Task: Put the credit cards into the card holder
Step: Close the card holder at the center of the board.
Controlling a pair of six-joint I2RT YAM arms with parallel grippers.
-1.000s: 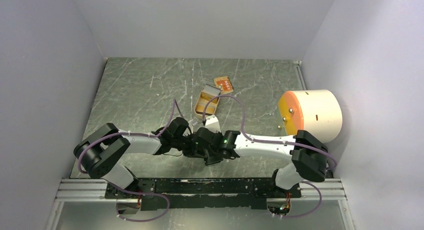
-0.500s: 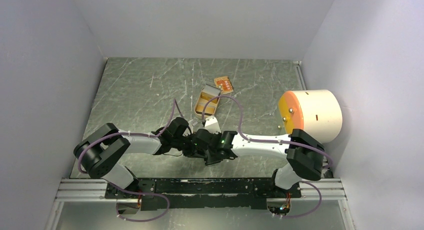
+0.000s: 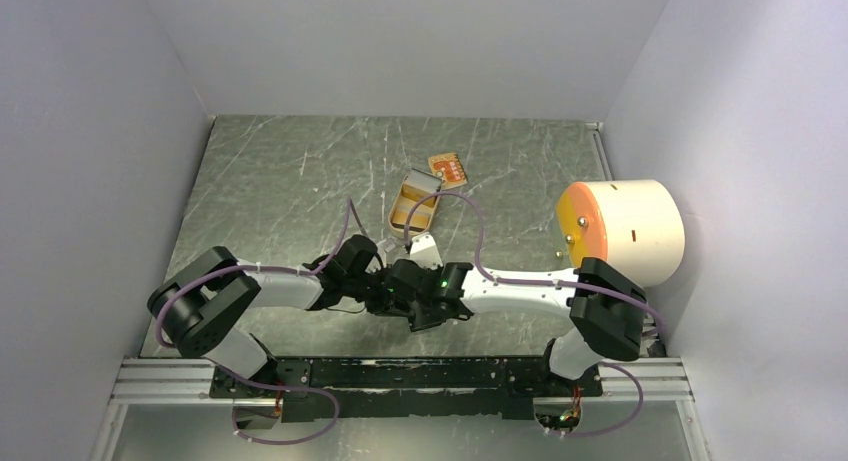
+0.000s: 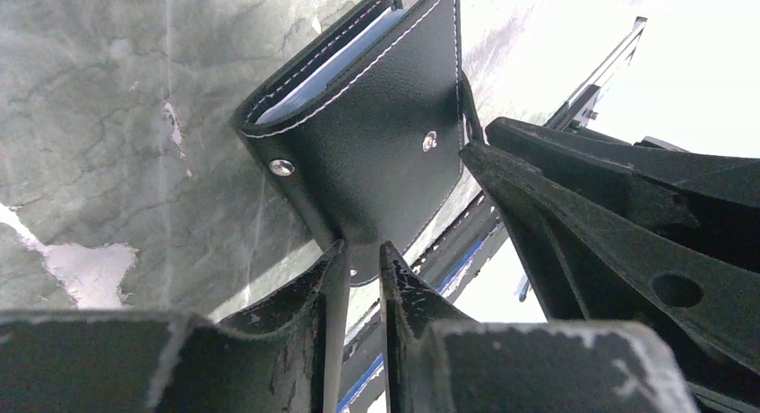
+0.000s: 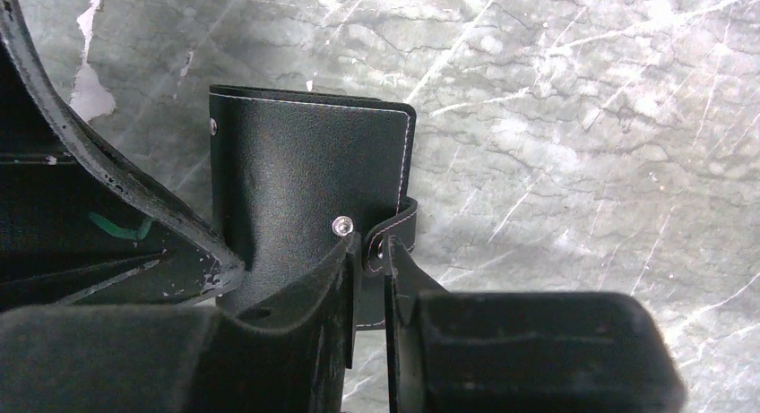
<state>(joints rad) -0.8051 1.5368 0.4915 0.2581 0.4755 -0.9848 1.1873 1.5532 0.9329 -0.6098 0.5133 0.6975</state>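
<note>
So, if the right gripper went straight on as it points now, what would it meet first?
The small black leather-like card holder: the right gripper pinches its snap tab; behind it, probably the grey marbled table.

Grained matt black leather on card holder (image 4: 376, 135) — shiny metal snaps (image 4: 281, 167); scuffed, marbled grey table (image 5: 582, 117)

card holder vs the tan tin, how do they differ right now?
Grip: the black leather-like folding card holder is pinched by the left gripper and the right gripper; the tan-gold oblong metal tin lies untouched on the grey marbled table. Place: the holder is close to the arm bases; the tin lies farther back. Look: holder dark with white stitching, tin pale-centred. Both are small containers.
</note>
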